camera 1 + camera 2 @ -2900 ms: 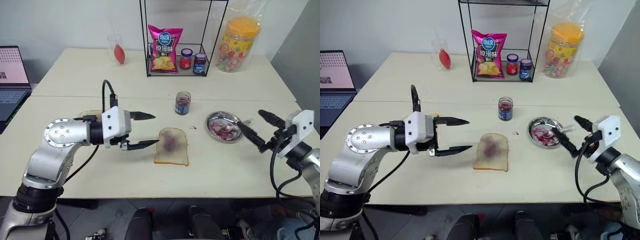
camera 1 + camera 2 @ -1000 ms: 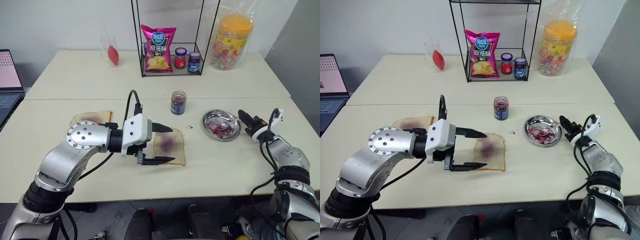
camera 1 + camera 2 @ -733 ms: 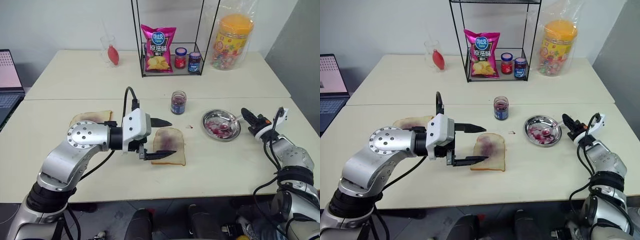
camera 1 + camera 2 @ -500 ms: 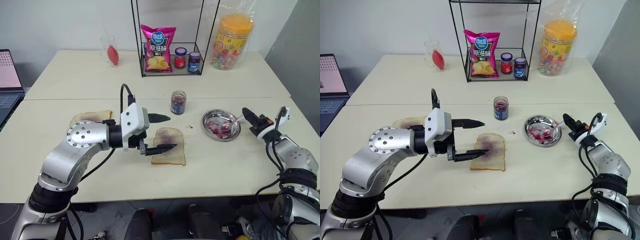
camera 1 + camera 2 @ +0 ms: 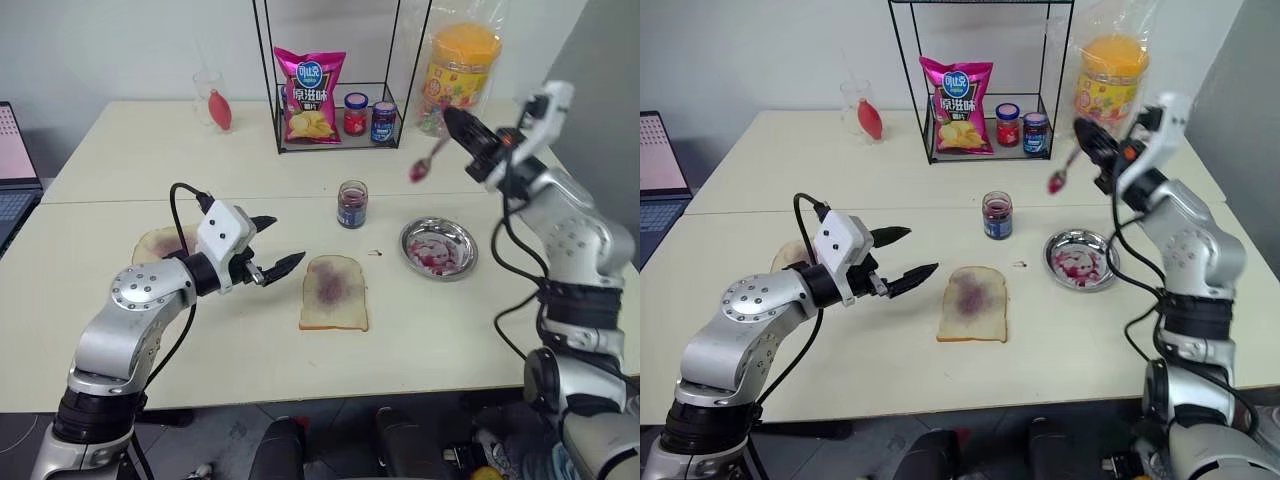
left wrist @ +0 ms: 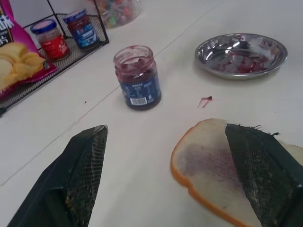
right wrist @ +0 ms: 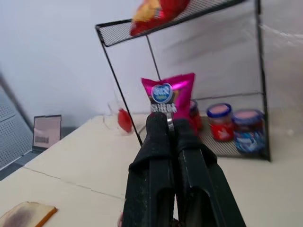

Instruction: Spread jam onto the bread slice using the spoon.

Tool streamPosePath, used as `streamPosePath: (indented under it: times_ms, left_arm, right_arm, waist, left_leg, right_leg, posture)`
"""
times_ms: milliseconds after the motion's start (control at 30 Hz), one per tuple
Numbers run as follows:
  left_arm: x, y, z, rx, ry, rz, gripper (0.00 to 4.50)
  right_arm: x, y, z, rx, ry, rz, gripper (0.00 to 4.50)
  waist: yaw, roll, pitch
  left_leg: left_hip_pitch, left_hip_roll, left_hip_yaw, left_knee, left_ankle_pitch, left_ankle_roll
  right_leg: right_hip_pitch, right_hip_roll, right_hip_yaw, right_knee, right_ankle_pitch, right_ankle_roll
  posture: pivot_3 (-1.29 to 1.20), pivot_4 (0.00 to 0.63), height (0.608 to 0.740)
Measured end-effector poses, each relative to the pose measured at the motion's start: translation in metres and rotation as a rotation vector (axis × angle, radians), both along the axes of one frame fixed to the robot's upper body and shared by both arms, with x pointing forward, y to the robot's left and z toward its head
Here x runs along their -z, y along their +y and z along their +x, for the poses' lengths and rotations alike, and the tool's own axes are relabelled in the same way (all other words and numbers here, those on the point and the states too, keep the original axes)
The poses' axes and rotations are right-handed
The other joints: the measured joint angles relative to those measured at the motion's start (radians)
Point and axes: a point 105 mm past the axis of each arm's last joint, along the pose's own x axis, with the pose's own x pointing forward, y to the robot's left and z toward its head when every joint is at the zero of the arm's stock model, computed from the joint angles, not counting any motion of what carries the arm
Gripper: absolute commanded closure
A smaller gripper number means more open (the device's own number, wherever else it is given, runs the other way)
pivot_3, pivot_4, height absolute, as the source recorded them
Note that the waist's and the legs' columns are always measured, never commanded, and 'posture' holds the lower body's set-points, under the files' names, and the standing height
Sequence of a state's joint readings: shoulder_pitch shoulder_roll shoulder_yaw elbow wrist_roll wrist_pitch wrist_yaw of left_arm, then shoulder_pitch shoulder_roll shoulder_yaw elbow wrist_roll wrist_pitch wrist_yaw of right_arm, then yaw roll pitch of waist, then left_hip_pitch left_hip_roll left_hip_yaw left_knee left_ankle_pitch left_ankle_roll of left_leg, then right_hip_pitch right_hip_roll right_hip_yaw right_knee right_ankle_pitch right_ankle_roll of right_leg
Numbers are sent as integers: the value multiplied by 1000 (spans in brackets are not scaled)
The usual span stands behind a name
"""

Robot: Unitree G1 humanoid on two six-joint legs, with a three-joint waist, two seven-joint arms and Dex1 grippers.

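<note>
My right gripper is clamped on the spoon, held high above the steel dish, its bowl hanging down with jam on it. The bread slice lies well to the dish's left, a purple patch in its middle. The risk, I think, is a drip: a tilted, loaded spoon carried across bare table could shed jam before it gets over the bread. My left gripper hovers spread and empty on the bread's far side from the dish; if the spoon drags, the unpinned slice may slide.
</note>
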State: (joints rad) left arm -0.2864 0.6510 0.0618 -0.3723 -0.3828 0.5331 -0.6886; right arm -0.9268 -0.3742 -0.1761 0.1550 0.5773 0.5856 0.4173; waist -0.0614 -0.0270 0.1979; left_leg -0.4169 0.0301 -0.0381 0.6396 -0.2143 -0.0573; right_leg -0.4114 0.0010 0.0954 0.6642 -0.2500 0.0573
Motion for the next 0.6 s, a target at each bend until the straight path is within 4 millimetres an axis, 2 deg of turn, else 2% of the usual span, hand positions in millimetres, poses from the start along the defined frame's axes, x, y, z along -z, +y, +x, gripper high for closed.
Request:
streamPosePath:
  times_ms: [67, 167, 400, 500, 600]
  left_arm:
    - [-1, 2, 2, -26, 3, -33, 372]
    - [1, 3, 3, -43, 16, -40, 372]
    - [2, -4, 3, -39, 26, -64, 372]
    - [3, -6, 2, -30, 32, -63, 372]
    - [4, -6, 2, -32, 43, -61, 372]
  right_arm:
    - [-2, 17, 13, 3, -16, -40, 4485]
    - [10, 35, 25, -9, -14, -98, 4485]
    - [39, 60, 39, -49, -27, -221, 4485]
    - [54, 64, 42, -65, 1, -242, 4485]
    - [57, 67, 43, -73, 1, -255, 4485]
  waist:
    - [0, 0, 0]
    - [7, -1, 0]
    - [1, -1, 0]
    - [1, -1, 0]
    - [1, -1, 0]
  left_leg:
    - [0, 0, 0, 0, 0, 0]
    - [-1, 0, 0, 0, 0, 0]
    - [0, 0, 0, 0, 0, 0]
    - [0, 0, -1, 0, 0, 0]
    - [0, -1, -1, 0, 0, 0]
  right_leg:
    - [0, 0, 0, 0, 0, 0]
    - [0, 0, -1, 0, 0, 0]
    - [0, -1, -1, 1, 0, -1]
    - [0, -1, -1, 1, 0, -1]
    - [0, -1, -1, 1, 0, -1]
  posture:
    - [0, 150, 740]
    - [0, 150, 740]
    - [0, 150, 740]
    - [0, 150, 740]
    - [0, 150, 740]
